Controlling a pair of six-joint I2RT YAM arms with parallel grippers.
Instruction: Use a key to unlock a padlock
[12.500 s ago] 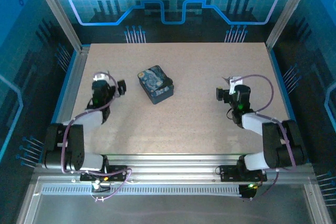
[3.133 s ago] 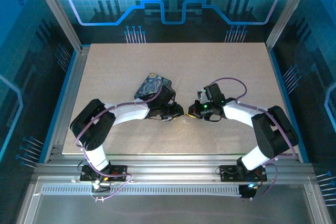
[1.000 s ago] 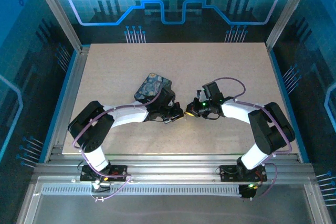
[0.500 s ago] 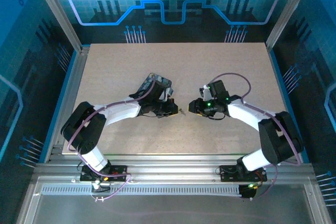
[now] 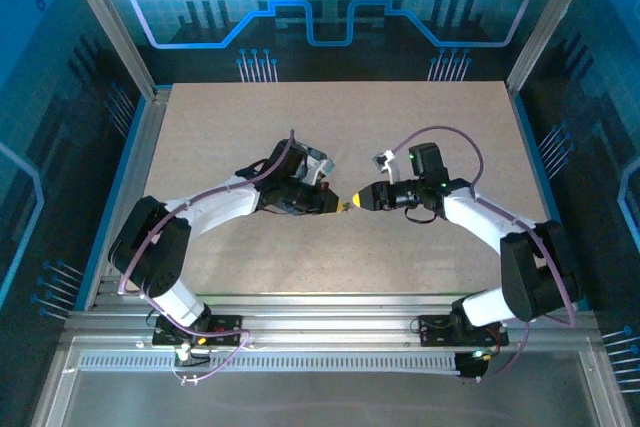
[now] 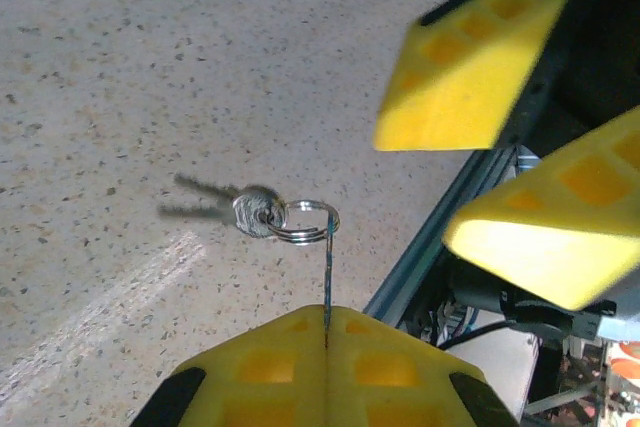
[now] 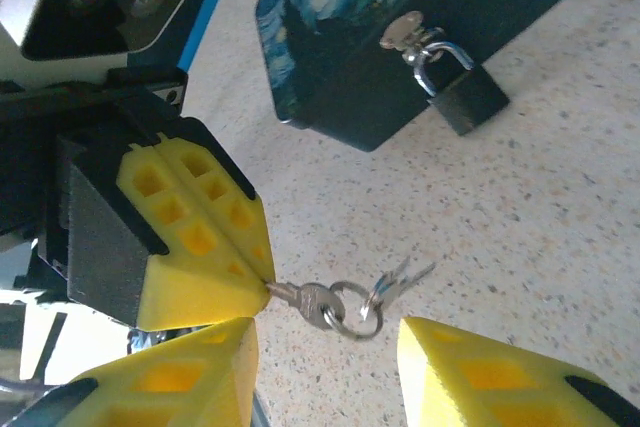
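Yellow pads, left pincer (image 7: pixel 262 282): two waffle-moulded foam blocks were pressed flat together, clamped on the blade of the key (image 7: pixel 298 298), which jutted from their tips above the worktop (image 7: pixel 560 247).
Key: it was thin, pale silvery metal with a flat bow threaded on a wire split ring (image 7: pixel 350 313); the left wrist view showed its blade edge-on as a dark line.
Spare keys (image 7: pixel 398 280): slim metal ones hung from the same ring.
Right pincer (image 7: pixel 325 335): its yellow pads stood spread well apart and gripped nothing, with their tips near the ring.
Padlock (image 7: pixel 458 89): it had a small, dark, blocky body and a curved bright steel shackle, hooked through the metal hasp (image 7: pixel 405 33) on the box (image 7: pixel 360 7).
Box: it was dark blue and round-cornered, with a glossy yellow-and-blue swirl print.
Worktop: its surface was pale, speckled and matt.
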